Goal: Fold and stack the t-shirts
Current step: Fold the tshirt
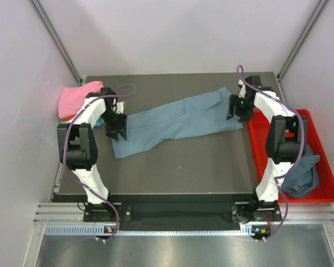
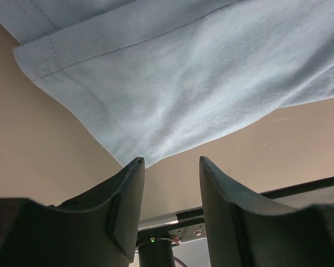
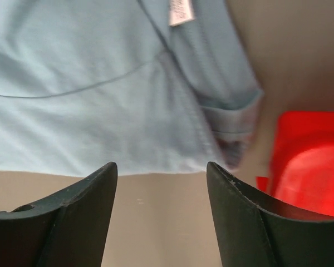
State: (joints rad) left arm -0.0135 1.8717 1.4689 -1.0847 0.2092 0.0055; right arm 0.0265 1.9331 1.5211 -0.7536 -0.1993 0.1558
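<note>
Judging the work as partly done, with some shirts already folded and a stack of them showing at the far left of the table

Finding the left gripper [image 2: 170,162] released and empty, jaws standing parted, tips just short of the hem corner of a slate blue-grey t-shirt [image 2: 183,72] and not touching cloth as far as the wrist view is showing

Finding the right gripper [image 3: 161,169] likewise unclenched and holding nothing, jaws apart, pointing at the collar end of that same shirt, where a white label [image 3: 181,11] and one short sleeve are showing

Moving outward from both grippers, seeing the shirt lying spread but rumpled across the table [image 1: 183,167], slanting from near the left edge up toward the far right corner, with one gripper at each end of it

Noting, just beside the right edge, a second blue-grey shirt [image 1: 301,172] lying bunched and unfolded in the red tray [image 1: 323,197]

Noting, at the far left corner, a pink shirt [image 1: 77,97] lying folded on top of a stack with orange and teal ones; not managing to tell how many shirts are lying in that stack

Reckoning the rest as still to do: straightening this shirt, folding it, then treating the tray shirt the same way, and stacking them both
</note>
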